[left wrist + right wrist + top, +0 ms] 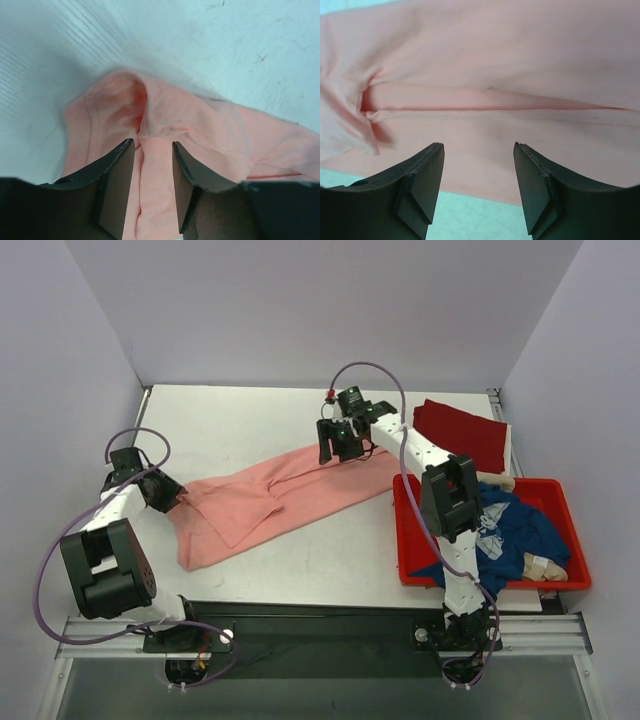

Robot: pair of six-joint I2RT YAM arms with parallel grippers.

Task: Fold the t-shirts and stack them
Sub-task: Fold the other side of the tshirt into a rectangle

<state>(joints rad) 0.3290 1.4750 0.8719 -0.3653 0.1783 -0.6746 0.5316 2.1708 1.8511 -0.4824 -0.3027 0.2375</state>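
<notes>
Salmon-pink t-shirt [270, 500]: lies in a long crumpled band slantwise across the middle of the desk [230, 420]. It is neither flat nor folded, so I'd say the work on it is at the spreading stage.
Left hand [165, 492]: low at the shirt's near-left end, fingers parted astride a raised ridge of pink cloth. As far as I can see it isn't clamped on it. That end likely needs pinning or lifting so the cloth can be pulled straight.
Right hand [340, 445]: hovers over the far-right end of the same shirt, fingers wide and grasping nothing. The wrist view shows only a seam and a fold below it. With a hand at each end, the shirt could be drawn taut between them.
Dark red t-shirt [462, 432]: sits folded flat at the far right corner of the desk, beside the tub, clear of the working area. It looks like the base of the stack.
Navy blue t-shirt [515, 530]: heaped loose in the red tub [560, 584], not yet folded and apparently waiting its turn.
Next move, my guess: a firm pinch at each end before any pull. Thin cloth slips easily.
</notes>
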